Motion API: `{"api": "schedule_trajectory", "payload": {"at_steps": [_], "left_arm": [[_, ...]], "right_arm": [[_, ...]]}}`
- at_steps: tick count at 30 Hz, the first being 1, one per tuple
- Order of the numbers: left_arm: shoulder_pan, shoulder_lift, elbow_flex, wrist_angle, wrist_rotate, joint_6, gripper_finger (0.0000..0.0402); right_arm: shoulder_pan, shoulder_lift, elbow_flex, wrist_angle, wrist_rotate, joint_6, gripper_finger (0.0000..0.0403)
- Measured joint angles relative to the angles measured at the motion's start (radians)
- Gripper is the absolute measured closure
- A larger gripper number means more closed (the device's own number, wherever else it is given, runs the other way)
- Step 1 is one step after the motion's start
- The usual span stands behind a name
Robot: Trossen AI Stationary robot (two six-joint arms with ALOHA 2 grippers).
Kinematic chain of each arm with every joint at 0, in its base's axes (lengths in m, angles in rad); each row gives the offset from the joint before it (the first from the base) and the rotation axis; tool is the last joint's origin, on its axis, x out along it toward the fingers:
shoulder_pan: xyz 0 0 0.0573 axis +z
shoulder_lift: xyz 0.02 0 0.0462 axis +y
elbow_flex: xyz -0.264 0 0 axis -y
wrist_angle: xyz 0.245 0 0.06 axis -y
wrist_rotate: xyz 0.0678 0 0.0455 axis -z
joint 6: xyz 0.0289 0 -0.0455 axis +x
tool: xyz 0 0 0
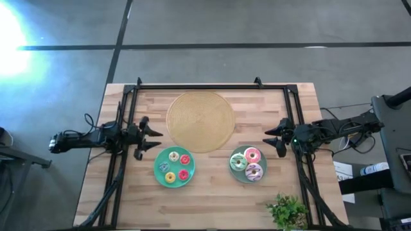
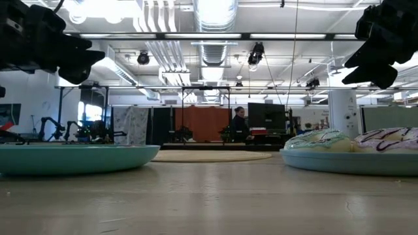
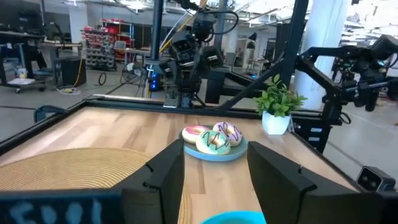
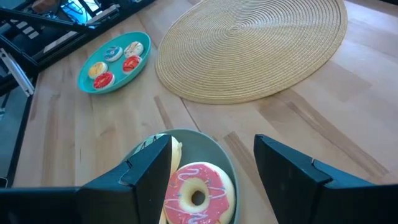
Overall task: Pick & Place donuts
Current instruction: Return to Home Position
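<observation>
Several small iced donuts lie on a teal plate (image 1: 159,174), among them a red one (image 1: 185,160) and a yellow one (image 1: 169,177). Three more lie on a grey-green plate (image 1: 232,171): pink (image 1: 252,155), green (image 1: 238,163) and white-pink (image 1: 254,172). My left gripper (image 1: 151,138) hovers open above the table, just left and far of the teal plate. My right gripper (image 1: 273,137) hovers open, just right and far of the grey-green plate. In the right wrist view the pink donut (image 4: 198,193) sits between and below the open gripper (image 4: 214,163); the left wrist view looks past the open gripper (image 3: 214,177).
A large tan woven disc (image 1: 201,120) lies at the table's far middle, between the two arms. A small potted plant (image 1: 287,212) stands at the near right corner. A black frame (image 1: 212,86) runs along the far edge and both sides. Bare wood lies between the plates.
</observation>
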Motion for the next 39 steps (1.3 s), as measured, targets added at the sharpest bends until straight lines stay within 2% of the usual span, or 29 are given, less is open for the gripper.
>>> {"api": "schedule_trajectory", "payload": {"at_steps": [25, 27, 30, 33, 37, 39], "left_arm": [[0.000, 0.013, 0.000, 0.001, 0.002, -0.011, 0.0252], [0.000, 0.013, 0.000, 0.001, 0.002, -0.011, 0.0252], [0.000, 0.013, 0.000, 0.001, 0.002, -0.011, 0.0252], [0.000, 0.013, 0.000, 0.001, 0.002, -0.011, 0.0252], [0.000, 0.013, 0.000, 0.001, 0.002, -0.011, 0.0252], [0.000, 0.013, 0.000, 0.001, 0.002, -0.011, 0.0252]], "right_arm": [[0.001, -0.015, -0.001, 0.010, 0.000, -0.034, 0.0184], [-0.014, -0.040, -0.018, 0.078, -0.001, -0.104, 0.0184], [-0.064, -0.106, -0.078, 0.275, -0.021, -0.325, 0.0184], [-0.107, -0.195, -0.157, 0.494, -0.144, -0.504, 0.0184], [-0.146, -0.294, -0.273, 0.627, -0.312, -0.567, 0.0184], [-0.152, -0.321, -0.328, 0.656, -0.323, -0.566, 0.0184]]}}
